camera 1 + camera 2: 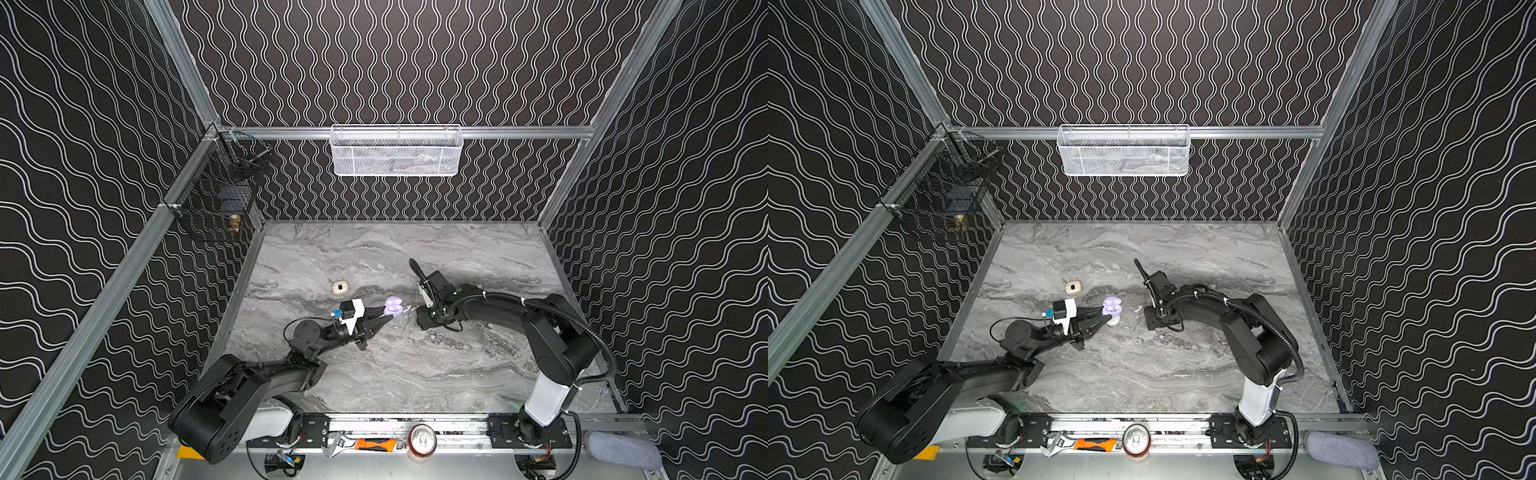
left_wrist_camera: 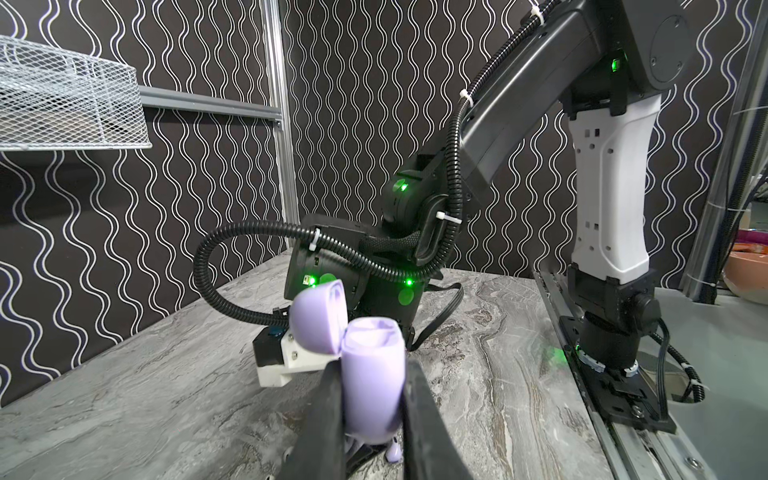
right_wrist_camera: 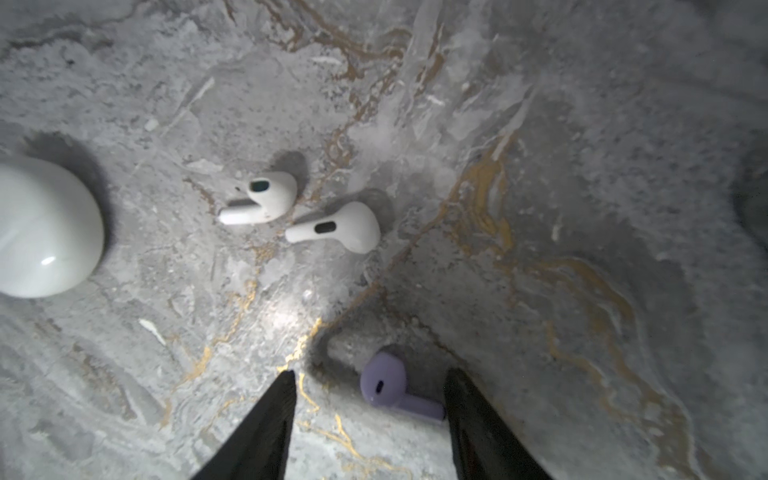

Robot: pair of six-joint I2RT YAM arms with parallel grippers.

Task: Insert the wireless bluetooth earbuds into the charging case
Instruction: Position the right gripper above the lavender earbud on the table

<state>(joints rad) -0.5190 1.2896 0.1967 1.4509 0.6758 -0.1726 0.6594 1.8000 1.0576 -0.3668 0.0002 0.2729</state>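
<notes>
Clamps left hand [image 2: 371, 365] on lilac case [image 2: 376, 395], holds right hand [image 3: 372, 371] apart astride lilac earbud [image 3: 384, 384], frame bottom — risks clipping stem [image 3: 419, 405], flicking it away.

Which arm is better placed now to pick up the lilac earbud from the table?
Right. The right gripper has open jaws on either side of the lilac earbud lying on the table. The left gripper is shut on the open lilac case, so it is busy.

Your right tool's [image 3: 370, 373] parted fingers flank a small lilac plastic stemmed earbud [image 3: 383, 383] lying on the grey marble desk [image 3: 540, 166].
</notes>
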